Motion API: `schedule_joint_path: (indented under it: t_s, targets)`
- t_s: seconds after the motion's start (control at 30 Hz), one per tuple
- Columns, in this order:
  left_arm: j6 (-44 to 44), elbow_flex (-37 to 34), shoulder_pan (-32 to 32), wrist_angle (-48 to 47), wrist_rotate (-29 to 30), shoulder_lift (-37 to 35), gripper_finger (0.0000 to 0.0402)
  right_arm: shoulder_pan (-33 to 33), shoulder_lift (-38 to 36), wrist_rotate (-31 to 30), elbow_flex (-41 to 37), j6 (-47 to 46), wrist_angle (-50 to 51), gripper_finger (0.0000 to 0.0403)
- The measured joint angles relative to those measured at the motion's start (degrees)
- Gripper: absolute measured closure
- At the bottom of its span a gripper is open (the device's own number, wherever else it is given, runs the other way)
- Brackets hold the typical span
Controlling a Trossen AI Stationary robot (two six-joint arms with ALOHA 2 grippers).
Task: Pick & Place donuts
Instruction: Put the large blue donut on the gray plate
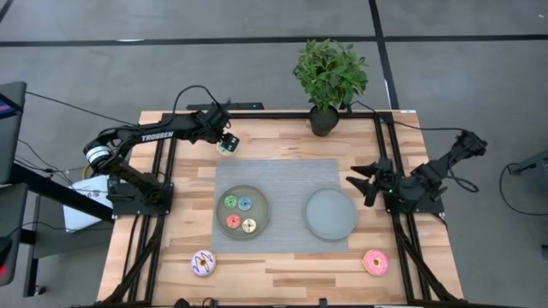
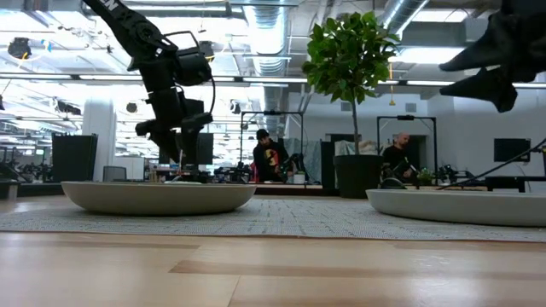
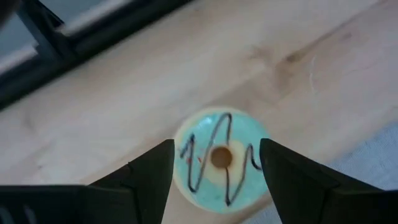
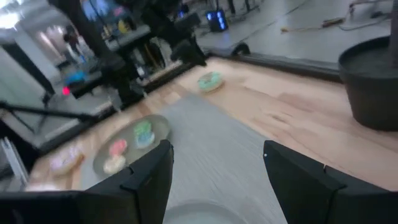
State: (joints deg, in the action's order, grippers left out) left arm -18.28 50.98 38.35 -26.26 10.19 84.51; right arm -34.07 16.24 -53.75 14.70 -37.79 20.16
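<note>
A larger donut [image 3: 219, 158] with mint icing and a dark zigzag lies below the fingers of my left gripper [image 3: 217, 186], on the wood by the grey mat's far left corner [image 1: 227, 145]. My right gripper [image 1: 358, 180] hangs open and holds nothing, above the table's right side next to the right grey plate [image 1: 330, 214]. Several tiny donuts [image 1: 239, 212] lie on the left grey plate [image 1: 257, 192]. A purple-white donut [image 1: 203, 263] and a pink donut [image 1: 375, 262] lie flat on the wood near the front edge. My left gripper is open above the mint donut and does not hold it. The fingers slant down at it from the table's left. The iced face is up. It rests on the wood.
A potted plant [image 1: 324, 120] stands at the far edge. The grey mat [image 1: 282, 171] covers the table's middle under both plates. Black frame rails [image 1: 167, 171] run along the left and right sides. People sit in the room beyond [image 2: 266, 158].
</note>
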Motion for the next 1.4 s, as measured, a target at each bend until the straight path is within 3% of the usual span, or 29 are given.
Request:
schedule_joint_path:
  t_s: [0.2,0.47,0.77,1.17,1.4]
  targets:
    - [-1.13,0.0,0.37,0.57,2.65,1.15,0.0171,4.63,-1.79,6.77,-1.45,5.25,-5.52,0.0164]
    - [-7.91,0.12,-0.13,0.37,-0.52,9.98,0.0171,9.56,-2.15,13.11,-1.45,6.56,-5.88,0.0164]
    - [-8.57,0.13,-0.13,0.46,-0.76,11.1,0.0175,12.68,-2.13,15.25,-1.45,6.37,-5.79,0.0164]
    - [-7.31,1.37,-0.09,-0.42,1.09,11.25,0.0276,14.34,-2.13,16.66,-1.45,6.13,-5.7,0.0164]
    - [-3.74,2.14,-0.11,-0.19,1.62,11.26,0.0305,14.34,-2.13,16.78,-1.45,6.15,-5.7,0.0164]
